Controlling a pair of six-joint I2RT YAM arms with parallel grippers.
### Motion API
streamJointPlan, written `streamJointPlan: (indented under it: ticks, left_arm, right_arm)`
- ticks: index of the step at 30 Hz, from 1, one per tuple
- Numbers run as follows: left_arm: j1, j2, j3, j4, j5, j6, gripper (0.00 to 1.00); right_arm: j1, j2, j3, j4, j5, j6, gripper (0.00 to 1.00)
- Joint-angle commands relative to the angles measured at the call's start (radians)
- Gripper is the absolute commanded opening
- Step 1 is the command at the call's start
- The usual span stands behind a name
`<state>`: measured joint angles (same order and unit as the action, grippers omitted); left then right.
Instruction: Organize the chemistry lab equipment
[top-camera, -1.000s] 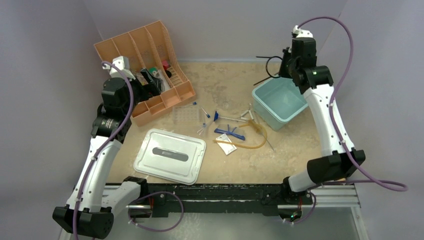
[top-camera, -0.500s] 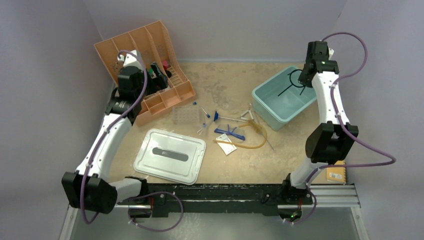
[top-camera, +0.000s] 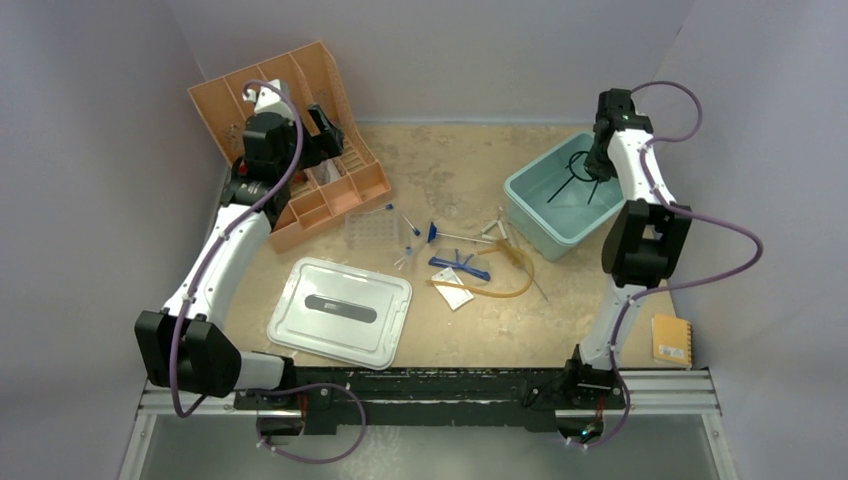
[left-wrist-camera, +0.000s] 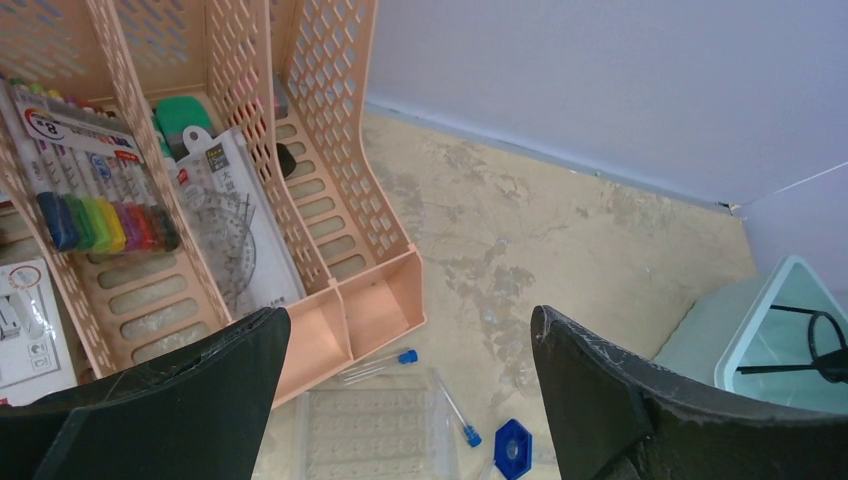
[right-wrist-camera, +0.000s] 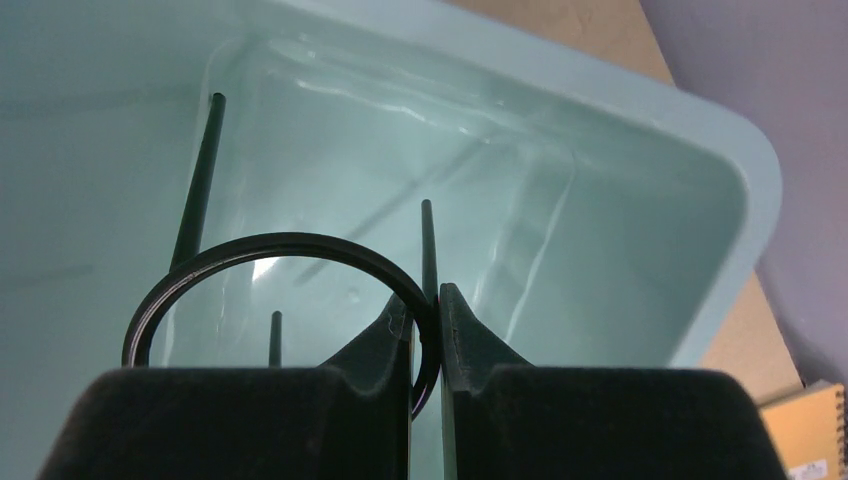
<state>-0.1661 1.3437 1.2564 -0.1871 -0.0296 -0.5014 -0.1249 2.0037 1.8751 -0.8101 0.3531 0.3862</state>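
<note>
- Top view: the right tool (top-camera: 592, 165) hung over the teal bin (top-camera: 540, 222), clenched on the black wire ring (top-camera: 577, 163). The clear tube rack (top-camera: 368, 232), blue tools (top-camera: 460, 266), amber rubber hose (top-camera: 508, 288) and small clear packet (top-camera: 455, 298) lay unsorted mid-surface (top-camera: 560, 310), so most of the work looked left.
- Left wrist: the left tool (left-wrist-camera: 410, 318) was spread wide, holding nothing, above the peach organizer (left-wrist-camera: 335, 190) corner. Bare surface lay beyond, toward the rack (left-wrist-camera: 375, 435).
- Right wrist: the tool (right-wrist-camera: 425, 310) pinched the ring (right-wrist-camera: 270, 238) at its rim, inside the bin (right-wrist-camera: 700, 140) walls, with little side room.

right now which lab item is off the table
The black wire ring, pinched by the right gripper over the teal plastic bin; the others lie loose.
</note>
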Motion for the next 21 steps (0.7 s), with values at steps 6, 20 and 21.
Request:
streamJointPlan:
  ticks: [6, 20, 21]
  left_arm:
    - [-0.004, 0.049, 0.086, 0.052, 0.023, 0.049, 0.90]
    - [-0.004, 0.046, 0.091, 0.042, 0.021, 0.071, 0.90]
    - [-0.004, 0.039, 0.085, 0.044, 0.019, 0.070, 0.90]
  right_arm:
    - [-0.002, 0.123, 0.199, 0.001, 0.116, -0.047, 0.00]
    - [-0.002, 0.126, 0.274, 0.075, -0.050, -0.188, 0.47]
    - [-0.002, 0.114, 0.279, 0.068, -0.060, -0.188, 0.49]
